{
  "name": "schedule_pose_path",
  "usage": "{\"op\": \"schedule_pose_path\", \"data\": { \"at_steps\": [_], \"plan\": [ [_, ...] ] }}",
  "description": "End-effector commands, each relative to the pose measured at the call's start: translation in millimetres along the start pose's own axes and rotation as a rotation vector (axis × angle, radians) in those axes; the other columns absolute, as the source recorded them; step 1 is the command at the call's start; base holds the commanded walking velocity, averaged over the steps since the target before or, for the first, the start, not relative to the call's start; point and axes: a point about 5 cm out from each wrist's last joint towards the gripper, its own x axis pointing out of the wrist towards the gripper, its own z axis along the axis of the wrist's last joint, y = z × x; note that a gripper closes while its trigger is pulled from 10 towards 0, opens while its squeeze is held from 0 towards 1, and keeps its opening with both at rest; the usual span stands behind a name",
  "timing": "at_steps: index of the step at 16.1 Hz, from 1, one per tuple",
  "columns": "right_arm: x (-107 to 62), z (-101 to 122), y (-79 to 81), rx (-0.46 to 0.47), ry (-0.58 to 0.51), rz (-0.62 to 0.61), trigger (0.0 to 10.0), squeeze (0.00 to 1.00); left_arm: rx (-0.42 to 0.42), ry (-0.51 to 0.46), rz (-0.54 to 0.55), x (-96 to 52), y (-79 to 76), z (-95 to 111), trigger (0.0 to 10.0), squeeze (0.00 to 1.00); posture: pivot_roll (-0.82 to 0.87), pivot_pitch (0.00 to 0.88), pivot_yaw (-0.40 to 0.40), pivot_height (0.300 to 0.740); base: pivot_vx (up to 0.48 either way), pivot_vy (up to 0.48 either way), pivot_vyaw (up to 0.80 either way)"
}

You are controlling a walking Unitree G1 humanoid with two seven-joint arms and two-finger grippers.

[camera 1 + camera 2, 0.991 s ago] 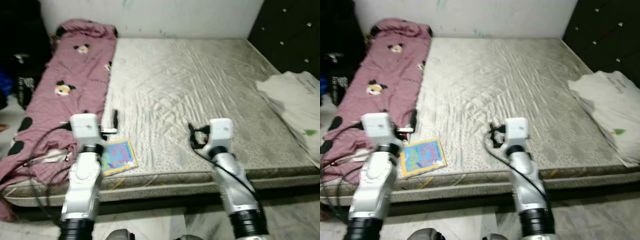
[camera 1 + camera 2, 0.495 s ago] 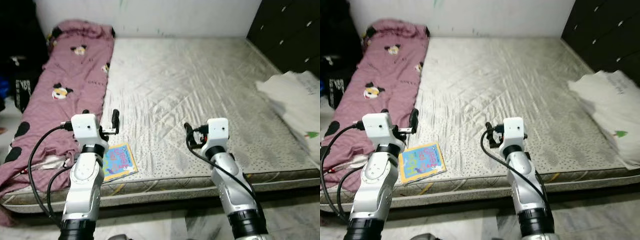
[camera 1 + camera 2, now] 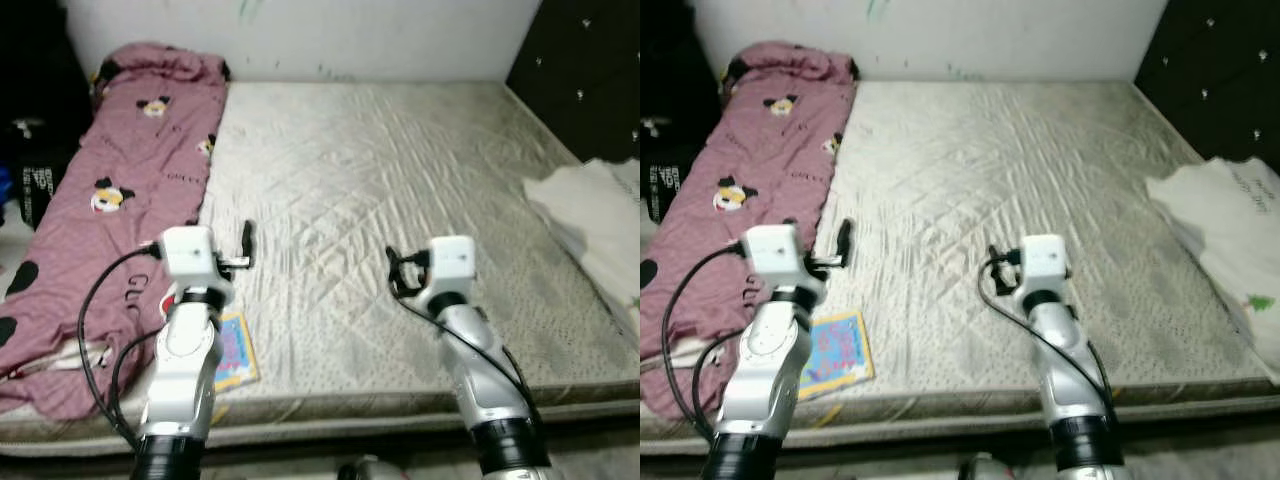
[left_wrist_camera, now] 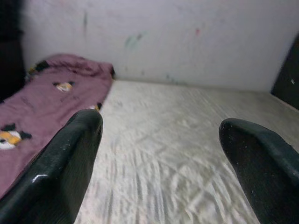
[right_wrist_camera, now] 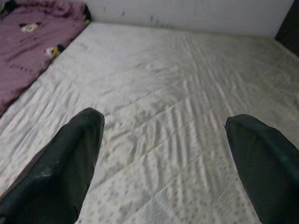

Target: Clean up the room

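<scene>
A colourful children's book (image 3: 236, 346) lies flat near the front left edge of the bare grey mattress (image 3: 380, 170), partly behind my left forearm. A pink blanket (image 3: 110, 190) with cartoon mouse prints runs along the mattress's left side. White folded cloth (image 3: 595, 215) lies at the right edge. Both arms are held out over the front of the bed. My left gripper (image 4: 161, 122) is open and empty, above and just beyond the book. My right gripper (image 5: 164, 117) is open and empty over bare mattress near the middle.
A white wall (image 3: 380, 35) stands behind the bed. A dark padded panel (image 3: 590, 80) rises at the right. Dark bags (image 3: 30, 160) sit on the floor to the left of the bed. The mattress's front edge (image 3: 350, 410) runs just before me.
The whole view has shifted, so the camera moved and the bed looks nearer. Both arms keep their pose with fingers apart. The book now lies partly behind my left forearm.
</scene>
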Motion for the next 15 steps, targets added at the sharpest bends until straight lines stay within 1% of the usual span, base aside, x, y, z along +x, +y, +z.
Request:
{"op": "schedule_pose_path", "data": {
  "at_steps": [1, 2, 4, 7, 15],
  "plan": [
    [1.2, 3.0, 9.3, 0.017, -0.013, 0.025, 10.0, 0.00, 0.006, 0.017, 0.048, -2.3, 12.0, -2.2, 10.0, 0.00, 0.02, 0.000, -0.013, 0.740, 0.000, 0.000, 0.00],
    [1.2, 3.1, 9.2, 0.018, -0.013, 0.024, 10.0, 0.00, 0.001, 0.018, 0.055, -2.4, 13.1, -2.3, 10.0, 0.00, 0.02, 0.000, -0.013, 0.740, 0.000, 0.000, 0.00],
    [1.4, 1.5, 9.0, 0.021, -0.005, 0.026, 10.0, 0.00, 0.000, 0.026, 0.053, -2.2, 12.7, -3.8, 10.0, 0.00, 0.02, 0.000, -0.014, 0.740, 0.000, 0.424, 0.00],
    [1.7, 0.8, 7.7, 0.026, -0.004, 0.020, 10.0, 0.00, -0.011, 0.034, 0.050, -2.1, 11.6, -4.9, 10.0, 0.00, 0.02, 0.000, -0.015, 0.740, 0.000, 0.480, -0.80],
    [1.8, 0.6, 7.9, 0.027, -0.003, 0.021, 10.0, 0.00, -0.020, 0.036, 0.047, -1.8, 11.2, -5.2, 10.0, 0.00, 0.02, 0.000, -0.015, 0.740, 0.000, 0.480, 0.00]
  ]
}}
